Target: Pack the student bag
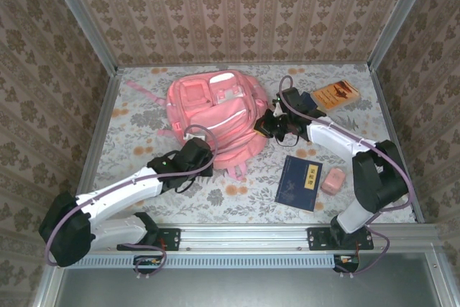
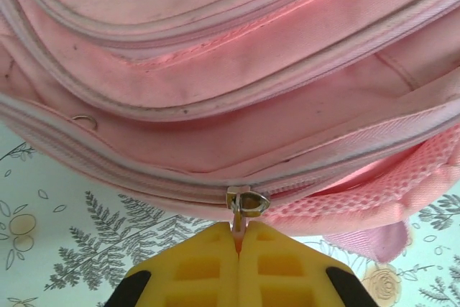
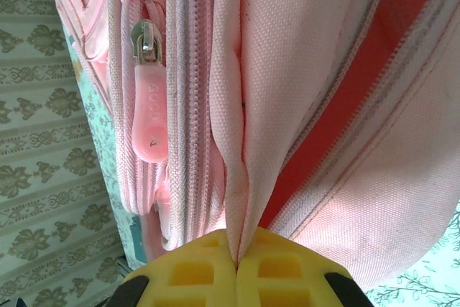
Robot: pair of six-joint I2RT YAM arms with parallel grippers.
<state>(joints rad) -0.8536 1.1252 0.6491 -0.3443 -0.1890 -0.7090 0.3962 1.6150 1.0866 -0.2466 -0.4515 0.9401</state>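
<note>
The student bag [image 1: 215,113], a big pink backpack, lies on the floral table top with its front pockets facing up. At the bag's near edge, my left gripper [image 1: 198,150] is shut on the pink pull of a zipper. In the left wrist view the yellow fingertips [image 2: 215,264] pinch that pull just below the metal slider [image 2: 248,203]. My right gripper [image 1: 269,124] is at the bag's right side, shut on a fold of pink fabric [image 3: 248,149] beside an open zipper that shows red lining. Another pink zipper pull [image 3: 147,116] hangs free to the left.
A dark blue book [image 1: 300,182] and a small pink block [image 1: 333,180] lie right of the bag, near the front. An orange book [image 1: 336,94] rests at the back right. Patterned walls [image 1: 230,12] close in the table on three sides.
</note>
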